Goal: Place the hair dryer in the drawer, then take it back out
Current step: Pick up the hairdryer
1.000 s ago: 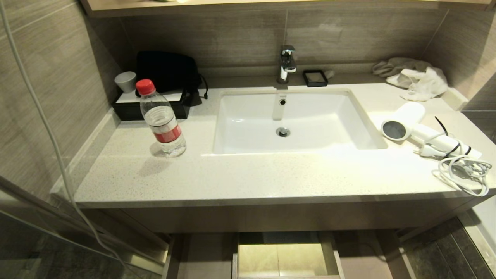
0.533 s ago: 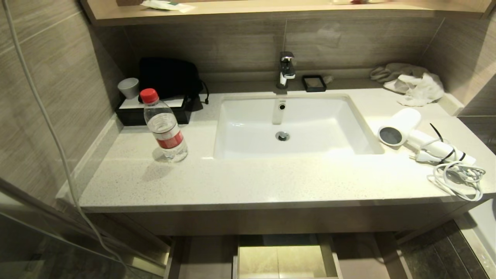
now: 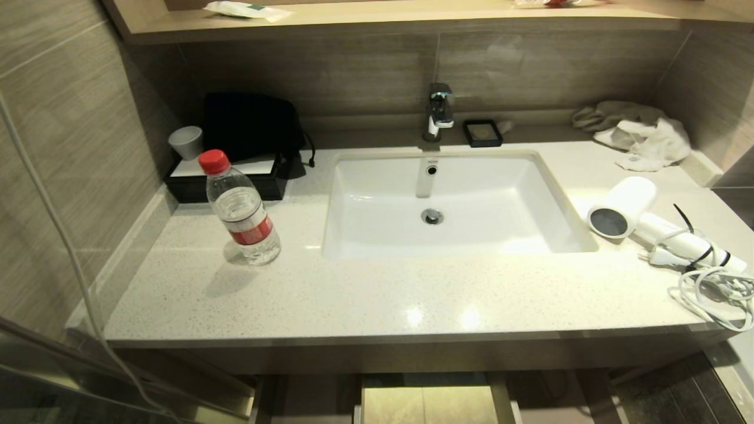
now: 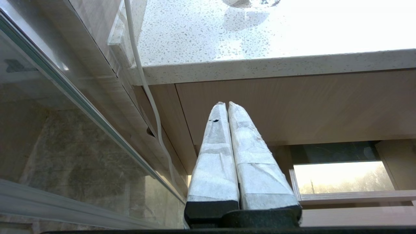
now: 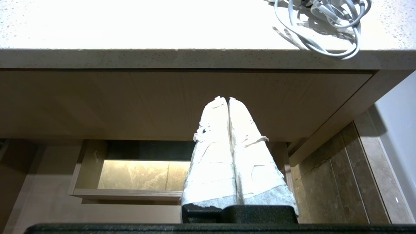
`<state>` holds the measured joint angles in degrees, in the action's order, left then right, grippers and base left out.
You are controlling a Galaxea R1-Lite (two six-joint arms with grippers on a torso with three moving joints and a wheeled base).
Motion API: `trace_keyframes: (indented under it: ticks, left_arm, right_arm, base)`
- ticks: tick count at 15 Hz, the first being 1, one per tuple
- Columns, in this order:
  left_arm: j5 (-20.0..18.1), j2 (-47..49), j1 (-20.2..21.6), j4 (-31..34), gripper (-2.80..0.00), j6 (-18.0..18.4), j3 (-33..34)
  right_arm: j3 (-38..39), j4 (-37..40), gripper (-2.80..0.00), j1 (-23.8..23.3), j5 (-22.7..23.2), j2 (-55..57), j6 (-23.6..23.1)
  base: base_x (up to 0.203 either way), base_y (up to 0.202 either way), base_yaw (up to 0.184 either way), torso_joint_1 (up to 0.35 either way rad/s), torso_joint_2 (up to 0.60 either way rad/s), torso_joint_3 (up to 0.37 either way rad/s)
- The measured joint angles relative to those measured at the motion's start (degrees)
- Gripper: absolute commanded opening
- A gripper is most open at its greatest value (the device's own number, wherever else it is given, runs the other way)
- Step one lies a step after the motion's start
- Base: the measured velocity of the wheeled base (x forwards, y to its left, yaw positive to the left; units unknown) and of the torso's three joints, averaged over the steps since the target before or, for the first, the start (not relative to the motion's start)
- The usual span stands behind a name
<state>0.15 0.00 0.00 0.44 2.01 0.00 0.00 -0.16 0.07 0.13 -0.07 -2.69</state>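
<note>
The hair dryer [image 3: 633,212] lies on its side at the right edge of the frame on the countertop [image 3: 365,294], just beside the sink [image 3: 500,235], its dark round end facing the basin and its handle running toward the lower right. I judge it light but rigid, with a smooth, slippery shell; the straight handle looks the safest place for me to take hold, since the barrel is fat. Its coiled cord [image 3: 716,288] is limp and sits at the counter's edge, so it could snag or trail.

My left gripper [image 4: 227,107] and my right gripper [image 5: 228,100] are both clenched on nothing, hanging below the counter's front edge.

The drawer [image 3: 430,403], at the bottom centre, stands pulled out; the part I can see holds nothing. The sink is bare. A water bottle [image 3: 240,209] stands at left, more than half full
</note>
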Motion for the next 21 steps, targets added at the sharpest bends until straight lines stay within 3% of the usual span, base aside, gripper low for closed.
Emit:
trace_keyframes:
  ticks: [14,17,21]
  left_arm:
    - [-0.1,0.0,0.0,-0.27,-2.8,-0.58,0.0]
    - [-0.08,0.0,0.0,-0.26,-2.8,-1.04,0.0]
    - [-0.08,0.0,0.0,-0.26,-2.8,-1.07,0.0]
  right_arm:
    - [-2.2,0.78,-2.8,0.0,-0.47,0.1,2.27]
    - [-13.55,5.24,-2.8,0.0,1.4,2.14,4.04]
    - [-45.65,14.61,-2.8,0.02,4.16,18.02,4.84]
  base:
    - [0.0,0.0,0.0,0.042,-0.04,0.004]
    - [0.0,0.0,0.0,0.0,0.0,0.0]
    - [0.0,0.0,0.0,0.0,0.0,0.0]
